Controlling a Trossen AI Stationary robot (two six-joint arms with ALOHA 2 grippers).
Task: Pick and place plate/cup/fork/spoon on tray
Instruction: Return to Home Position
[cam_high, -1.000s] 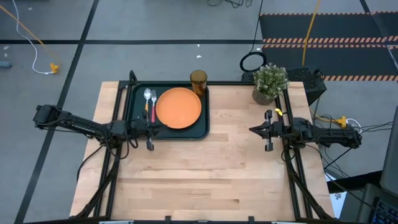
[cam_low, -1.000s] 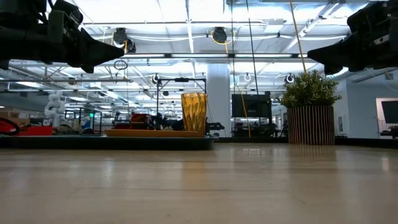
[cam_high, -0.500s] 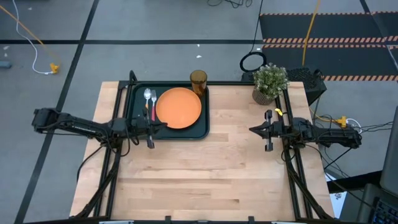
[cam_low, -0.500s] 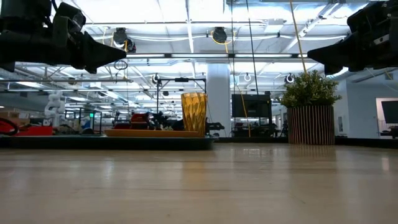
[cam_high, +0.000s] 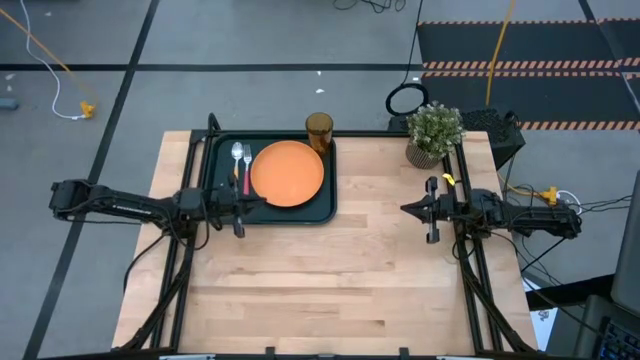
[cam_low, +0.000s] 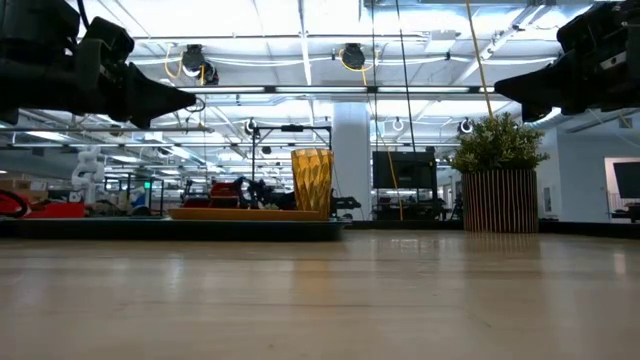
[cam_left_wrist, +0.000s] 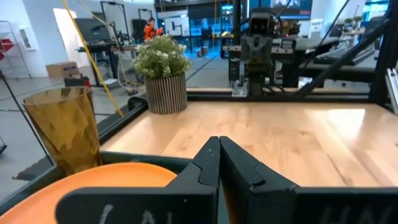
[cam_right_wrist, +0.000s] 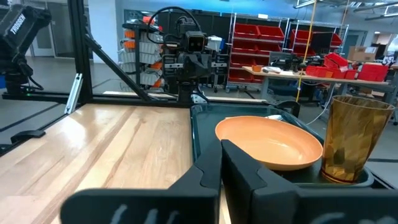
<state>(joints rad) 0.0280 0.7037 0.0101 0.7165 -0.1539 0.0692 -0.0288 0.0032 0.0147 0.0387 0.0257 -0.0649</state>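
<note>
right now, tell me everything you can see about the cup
The cup is a small amber-brown translucent tumbler, plastic by its look, with faceted walls that widen slightly toward an open rim. It stands upright and looks empty, in the far right corner of the dark tray, just beyond the orange plate; whether it touches the plate cannot be told. Neither gripper touches it: the left gripper is by the tray's near edge, the right gripper is well off to the right.
</note>
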